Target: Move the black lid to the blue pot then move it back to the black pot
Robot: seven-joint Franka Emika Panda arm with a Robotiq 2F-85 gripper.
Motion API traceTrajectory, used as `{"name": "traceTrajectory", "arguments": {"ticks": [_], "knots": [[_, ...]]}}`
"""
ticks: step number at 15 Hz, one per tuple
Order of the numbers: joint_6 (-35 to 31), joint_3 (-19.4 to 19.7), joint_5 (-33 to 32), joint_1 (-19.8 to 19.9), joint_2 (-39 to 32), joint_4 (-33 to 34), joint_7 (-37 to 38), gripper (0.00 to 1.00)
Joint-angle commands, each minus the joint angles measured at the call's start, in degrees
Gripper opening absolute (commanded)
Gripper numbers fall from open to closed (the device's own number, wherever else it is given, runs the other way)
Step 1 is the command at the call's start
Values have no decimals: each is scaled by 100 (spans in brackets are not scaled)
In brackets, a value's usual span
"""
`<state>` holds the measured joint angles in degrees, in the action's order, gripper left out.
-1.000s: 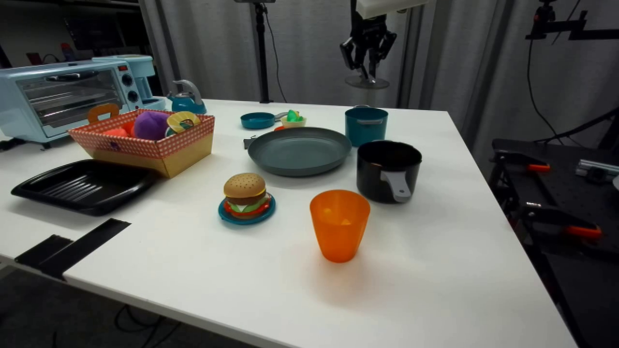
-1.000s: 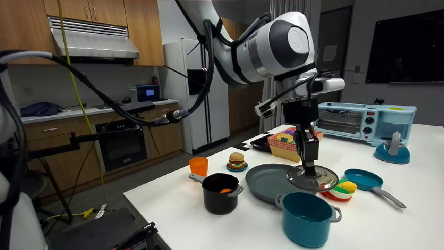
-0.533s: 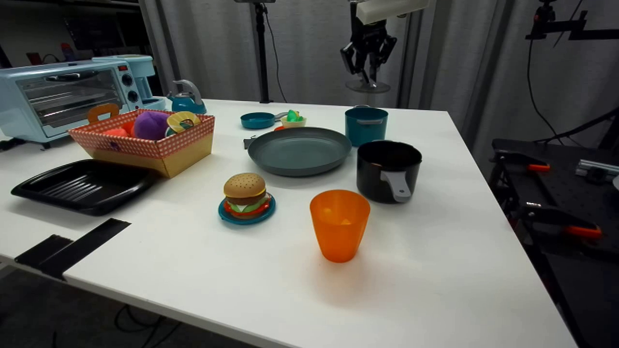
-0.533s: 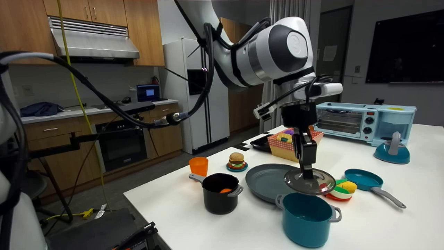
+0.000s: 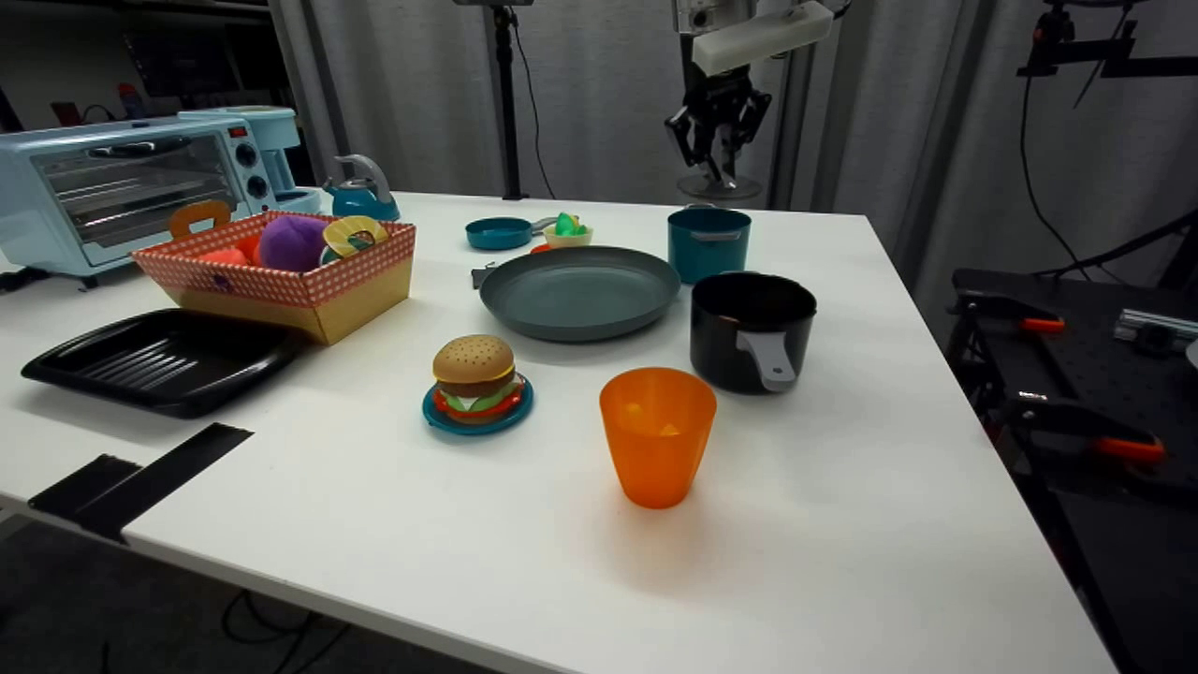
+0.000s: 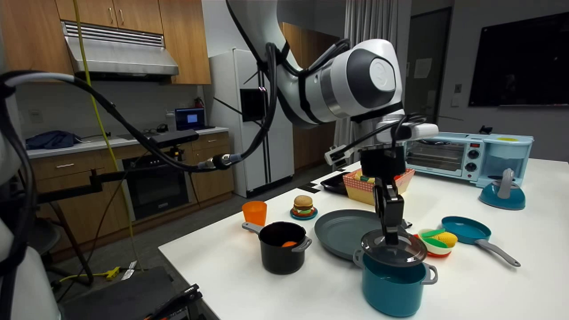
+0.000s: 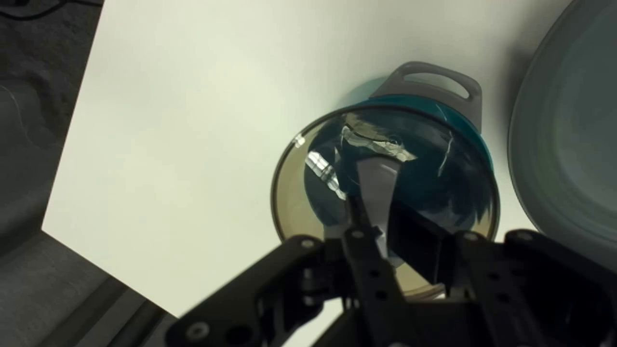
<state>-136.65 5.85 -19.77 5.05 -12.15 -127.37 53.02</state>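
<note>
Wrist view: close, down past the gripper (image 7: 377, 217) — both exterior views face it from farther off, sharing the table (image 5: 842, 524) beneath.

Burger (image 5: 474, 365) on teal saucer (image 5: 468, 431), orange cup (image 5: 657, 438) nearby; checked basket (image 5: 374, 290) beside black tray (image 5: 159, 365); kettle (image 5: 360, 206) near toaster oven (image 5: 140, 178).

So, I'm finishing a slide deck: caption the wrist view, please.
Gripper holding the see-through lid above the blue pot, with a grey dish partly in frame at right.
</note>
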Motion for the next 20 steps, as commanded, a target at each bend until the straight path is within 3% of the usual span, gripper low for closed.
{"name": "traceTrajectory", "arguments": {"ticks": [1, 20], "knots": [[-192, 136, 182, -92, -127, 4, -149, 4], [-208, 241, 479, -147, -500, 227, -586, 4]]}}
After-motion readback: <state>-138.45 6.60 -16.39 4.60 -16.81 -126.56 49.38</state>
